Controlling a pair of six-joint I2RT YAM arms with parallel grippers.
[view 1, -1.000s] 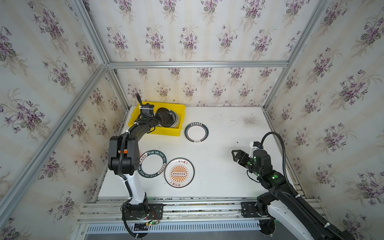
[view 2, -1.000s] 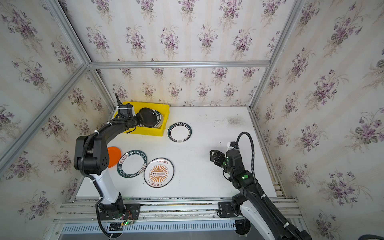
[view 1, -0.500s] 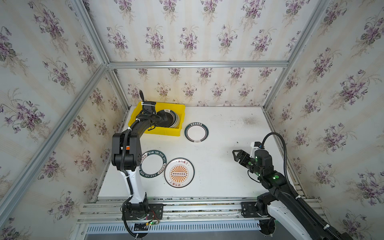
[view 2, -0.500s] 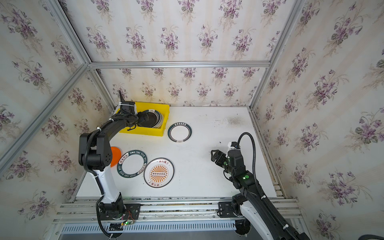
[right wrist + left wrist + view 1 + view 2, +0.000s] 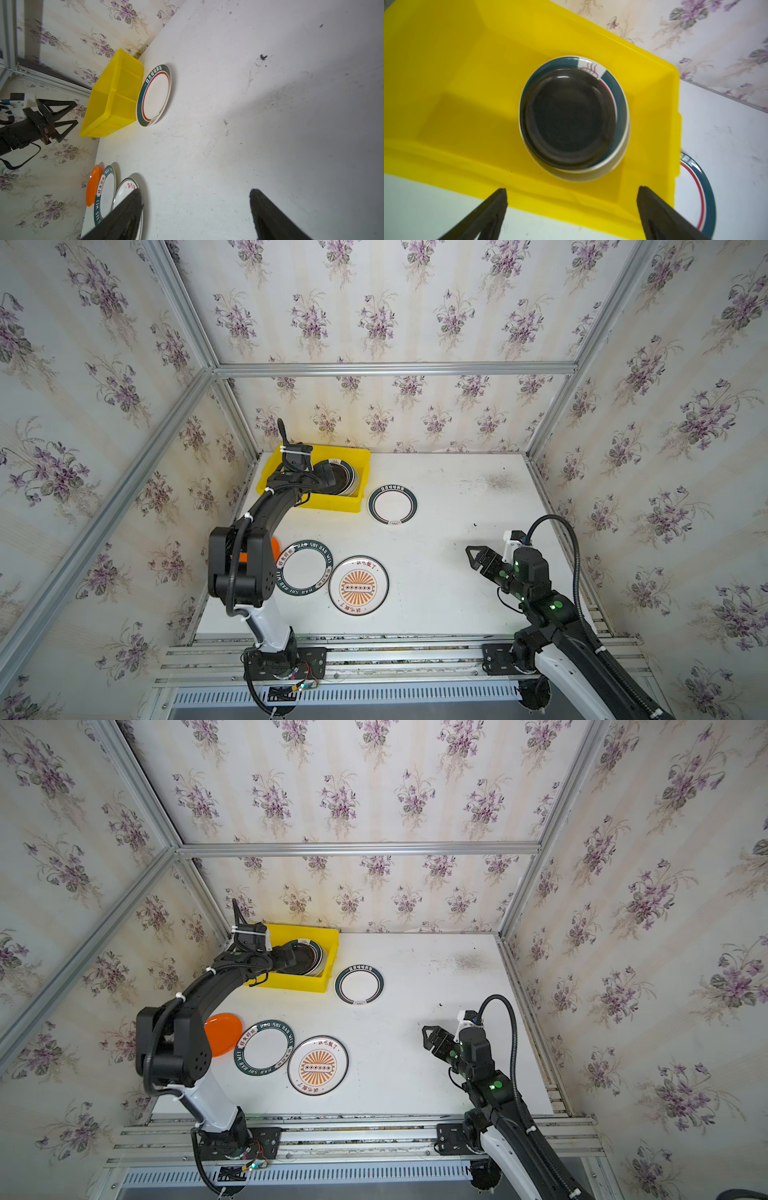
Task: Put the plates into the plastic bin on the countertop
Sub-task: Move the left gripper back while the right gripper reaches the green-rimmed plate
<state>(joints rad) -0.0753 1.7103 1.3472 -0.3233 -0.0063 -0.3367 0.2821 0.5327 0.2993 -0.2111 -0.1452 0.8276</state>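
**Left arm pulled back from bin, black plate dropped**

Since a second ago the left gripper has backed off toward the bin's left end and gone from pinched to fully spread; nothing between its jaws now. Right arm has shifted only slightly.

Step in hand: release done, retreat from bin. My read is four plates left to move.

Near to far:
- Right gripper hovers near the tabletop's right edge, jaws wide, empty.
- Sunburst plate near the front edge, left of centre. Red Chinese characters on its rim, too small to read.
- Green-rim plate touching or just overlapping it on the left; rim reads "HAO SHI HAO WEI" plus Chinese characters.
- Orange plate by the left edge, tucked partly under that one. No writing.
- Second green-rim plate just beside the bin's right end, not inside. White Chinese lettering on its rim, red inner ring; can't read it.
- Bin in the back-left corner. Black plate sits on a green-rim plate at its right end; left end bare.

Next move, as I judge it: the plate beside the bin is closest for the left arm. It's flat on the tabletop, so the grip needs a rim edge and a lift clear of the bin wall.
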